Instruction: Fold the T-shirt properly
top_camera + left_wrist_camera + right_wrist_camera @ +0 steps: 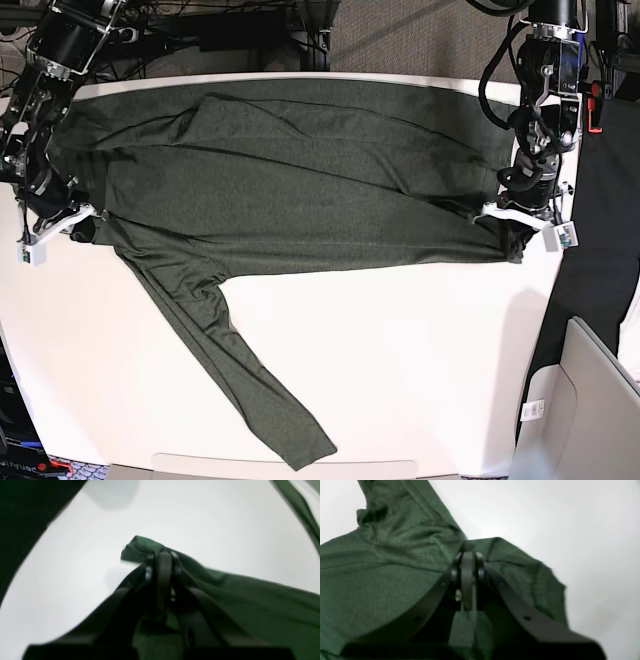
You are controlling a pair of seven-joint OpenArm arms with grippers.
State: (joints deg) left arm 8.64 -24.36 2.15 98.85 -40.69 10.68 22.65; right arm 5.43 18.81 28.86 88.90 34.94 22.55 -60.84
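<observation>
The dark olive-green T-shirt (300,180) lies spread across the far half of the white table (420,350), doubled over lengthwise. One long sleeve (240,380) trails toward the front edge. At the shirt's right end my left gripper (507,222) is shut on a bunched corner of fabric. In the left wrist view its jaws (163,555) pinch a fold of the T-shirt (250,600) well above the tabletop. My right gripper (85,225) holds the shirt's left end. In the right wrist view it (468,555) is shut on the T-shirt's (382,567) wrinkled edge.
Both arm bases and cables stand along the table's far edge. A black panel (600,250) and a grey bin (590,400) sit off the table's right side. Bare white tabletop shows in front of the shirt, right of the sleeve.
</observation>
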